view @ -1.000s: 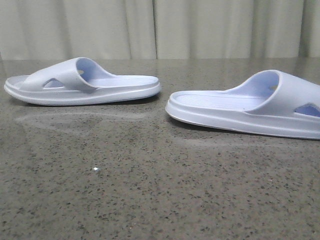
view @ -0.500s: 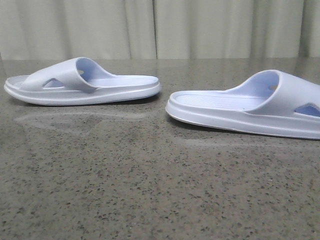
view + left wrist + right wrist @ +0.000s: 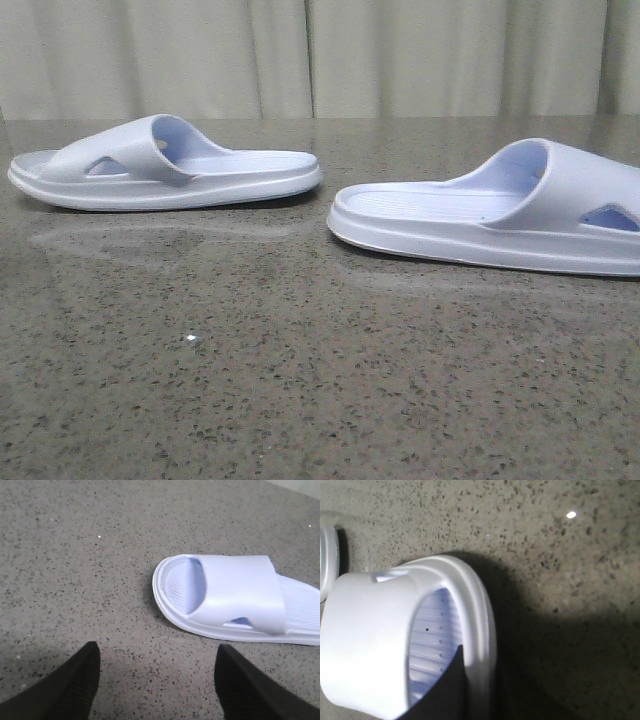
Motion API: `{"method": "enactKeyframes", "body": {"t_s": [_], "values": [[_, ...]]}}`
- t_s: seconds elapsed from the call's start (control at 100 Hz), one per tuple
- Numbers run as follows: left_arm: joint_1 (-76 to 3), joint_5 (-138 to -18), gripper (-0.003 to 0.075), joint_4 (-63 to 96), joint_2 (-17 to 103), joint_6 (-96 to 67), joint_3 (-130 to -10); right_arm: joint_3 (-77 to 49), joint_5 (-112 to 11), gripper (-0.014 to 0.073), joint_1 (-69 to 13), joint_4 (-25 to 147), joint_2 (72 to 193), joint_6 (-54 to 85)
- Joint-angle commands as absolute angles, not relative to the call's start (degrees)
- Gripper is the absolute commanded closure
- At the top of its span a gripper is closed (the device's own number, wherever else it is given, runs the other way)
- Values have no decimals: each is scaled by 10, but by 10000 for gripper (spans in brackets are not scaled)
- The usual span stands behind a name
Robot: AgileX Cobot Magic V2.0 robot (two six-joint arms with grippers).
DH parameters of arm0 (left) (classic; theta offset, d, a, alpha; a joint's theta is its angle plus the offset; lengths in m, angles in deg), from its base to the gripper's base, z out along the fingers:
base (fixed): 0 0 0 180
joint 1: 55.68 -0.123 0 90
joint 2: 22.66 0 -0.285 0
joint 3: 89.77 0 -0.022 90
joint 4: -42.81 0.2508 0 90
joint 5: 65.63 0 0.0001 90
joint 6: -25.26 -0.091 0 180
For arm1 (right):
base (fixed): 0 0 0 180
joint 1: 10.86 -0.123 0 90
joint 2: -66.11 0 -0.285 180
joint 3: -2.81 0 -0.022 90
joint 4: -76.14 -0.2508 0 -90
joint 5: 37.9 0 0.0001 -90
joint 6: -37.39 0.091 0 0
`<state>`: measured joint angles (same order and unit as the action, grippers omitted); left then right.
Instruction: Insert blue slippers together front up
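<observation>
Two pale blue slippers lie on the speckled grey table. The left slipper (image 3: 165,165) lies flat at the back left and also shows in the left wrist view (image 3: 240,600). My left gripper (image 3: 157,680) is open and empty above bare table, a short way from that slipper's toe. The right slipper (image 3: 490,215) fills the right wrist view (image 3: 395,645). My right gripper (image 3: 480,680) straddles its toe-end rim. One dark finger (image 3: 447,690) is inside on the ribbed footbed, and the other is lost in shadow outside. Neither gripper shows in the front view.
A pale curtain (image 3: 320,55) hangs behind the table's far edge. The grey speckled tabletop (image 3: 300,380) stretches in front of both slippers. The left slipper's edge (image 3: 327,562) shows in the right wrist view.
The right slipper has shifted slightly to the left and lifted a touch in the front view. The left slipper has not moved.
</observation>
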<state>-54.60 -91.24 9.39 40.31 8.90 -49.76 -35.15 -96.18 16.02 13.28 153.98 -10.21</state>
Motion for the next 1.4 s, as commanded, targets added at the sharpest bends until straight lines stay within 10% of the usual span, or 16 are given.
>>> {"method": "enactKeyframes", "body": {"t_s": [0.0,0.52,0.97,1.39], "values": [[-541,-883,286,21,425,42,-518,-336,-980,700,164,105,1530,-117],[-667,-1124,303,-416,656,-303,-598,-336,-968,701,164,99,1530,-125],[-671,-1203,352,-431,790,-319,-673,-336,-959,701,164,98,1530,-125],[-671,-1254,619,-434,822,-325,-675,-336,-959,701,164,98,1530,-125]]}}
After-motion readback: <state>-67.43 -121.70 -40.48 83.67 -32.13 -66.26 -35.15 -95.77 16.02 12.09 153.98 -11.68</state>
